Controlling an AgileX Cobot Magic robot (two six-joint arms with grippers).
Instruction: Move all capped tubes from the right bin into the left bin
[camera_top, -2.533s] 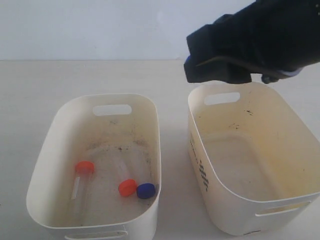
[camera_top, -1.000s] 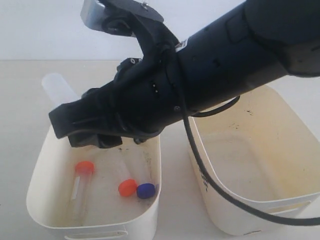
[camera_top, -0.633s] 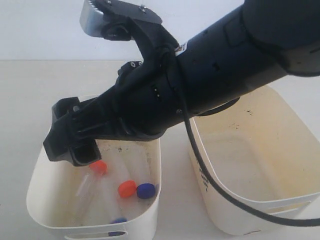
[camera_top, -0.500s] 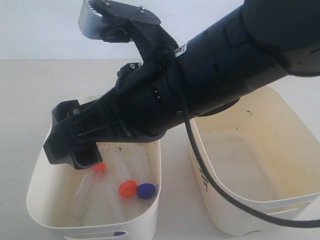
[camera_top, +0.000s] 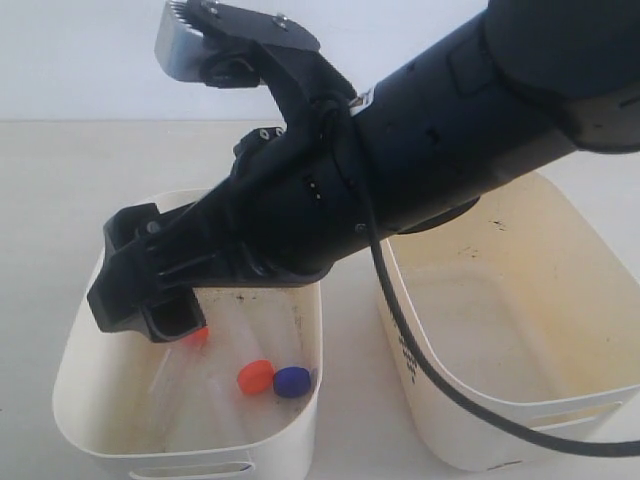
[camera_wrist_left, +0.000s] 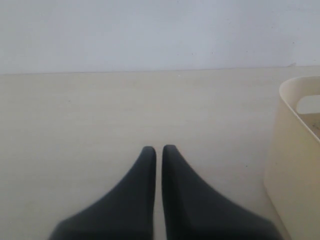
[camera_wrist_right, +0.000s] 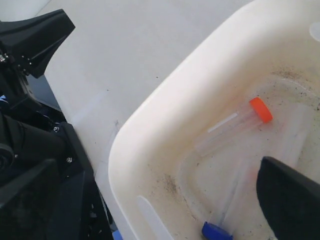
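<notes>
The right gripper (camera_top: 140, 290) hangs just above the left bin (camera_top: 75, 370), over its far-left corner. Its jaws are spread wide with nothing between them. In the right wrist view both dark fingers show, one of them poised over the bin's speckled floor. Behind it the black right arm (camera_top: 450, 150) slants down across the middle from the upper right, and a black cable (camera_top: 420, 375) droops from it over the near rim of the right bin (camera_top: 600, 400).

The capped tubes lie on the floor of the left bin. In the exterior view an orange cap (camera_top: 197, 337) peeks out just below the gripper. A second orange cap (camera_top: 255, 376) and a blue cap (camera_top: 292, 381) sit side by side, touching or nearly so, near the bin's right wall. The wrist view shows one orange-capped tube (camera_wrist_right: 235, 125) lying flat, and another blue cap (camera_wrist_right: 216, 231) close to the wall — it may or may not be the blue one seen from outside.

The right bin stands just beside the left one, the two apart, with dark printed marks (camera_top: 405, 345) on the side that faces it.

The left gripper (camera_wrist_left: 158, 148) rests low over the pale table (camera_wrist_left: 100, 110), its jaws pressed nearly together on nothing, with a cream bin wall to one side.
</notes>
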